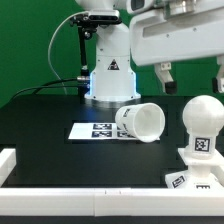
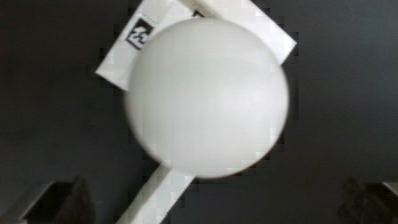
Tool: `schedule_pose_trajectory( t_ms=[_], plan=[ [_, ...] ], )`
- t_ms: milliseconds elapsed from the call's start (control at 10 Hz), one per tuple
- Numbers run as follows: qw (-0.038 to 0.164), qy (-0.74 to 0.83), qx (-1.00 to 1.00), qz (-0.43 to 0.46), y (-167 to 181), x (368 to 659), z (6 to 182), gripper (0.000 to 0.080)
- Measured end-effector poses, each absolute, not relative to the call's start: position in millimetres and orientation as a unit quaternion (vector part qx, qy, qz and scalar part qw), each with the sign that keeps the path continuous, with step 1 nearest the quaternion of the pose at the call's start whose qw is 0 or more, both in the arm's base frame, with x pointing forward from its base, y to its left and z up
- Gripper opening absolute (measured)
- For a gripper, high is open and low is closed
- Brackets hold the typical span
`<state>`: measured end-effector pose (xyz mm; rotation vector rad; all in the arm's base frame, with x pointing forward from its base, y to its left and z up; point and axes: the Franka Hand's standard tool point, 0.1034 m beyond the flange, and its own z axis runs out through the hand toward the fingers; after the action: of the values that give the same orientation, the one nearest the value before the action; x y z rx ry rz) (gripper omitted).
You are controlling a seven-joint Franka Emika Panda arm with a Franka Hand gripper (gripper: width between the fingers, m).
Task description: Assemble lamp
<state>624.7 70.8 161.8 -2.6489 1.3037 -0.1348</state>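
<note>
Gripper (image 1: 193, 76) hangs high at the exterior view's right, fingers spread wide and holding nothing. The bulb (image 1: 205, 110) stands directly below it, between the two fingers' lines of descent. In the wrist view the bulb's dome (image 2: 205, 100) fills the middle of the frame, and the dark fingertips (image 2: 59, 200) show at either side, apart from it. The bulb's long axis is vertical, with the round head up and the neck down into the blocky base (image 1: 197, 172), so a straight drop would likely bracket the head. The bulb is smooth, white and rounded, which may make it slippery to pinch; a square tag sits low on its front. The shade (image 1: 141, 121) lies tipped on its side. It is left of the bulb and apart from it, on the right end of the marker board (image 1: 92, 130), with its open mouth turned toward the near right.
</note>
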Motion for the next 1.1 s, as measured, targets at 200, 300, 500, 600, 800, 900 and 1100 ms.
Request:
schedule_pose_trajectory(
  t_ms=[200,300,500,600,800,900,1100],
  plan=[
    [0.093,0.402,-0.91,-0.044,60.7,594.9,182.8,0.0698],
    [0.09,0.374,-0.922,-0.044,62.6,581.2,187.5,0.0698],
    [0.089,0.348,-0.932,-0.048,64.6,577.7,188.0,0.0698],
    [0.088,0.348,-0.932,-0.048,64.6,577.7,187.6,0.0698],
    [0.088,0.348,-0.932,-0.048,64.6,577.5,186.9,0.0698],
    [0.085,0.332,-0.938,-0.047,64.0,575.8,185.3,0.0698],
    [0.061,0.225,-0.972,-0.037,58.2,556.3,172.2,0.0698]
  ],
)
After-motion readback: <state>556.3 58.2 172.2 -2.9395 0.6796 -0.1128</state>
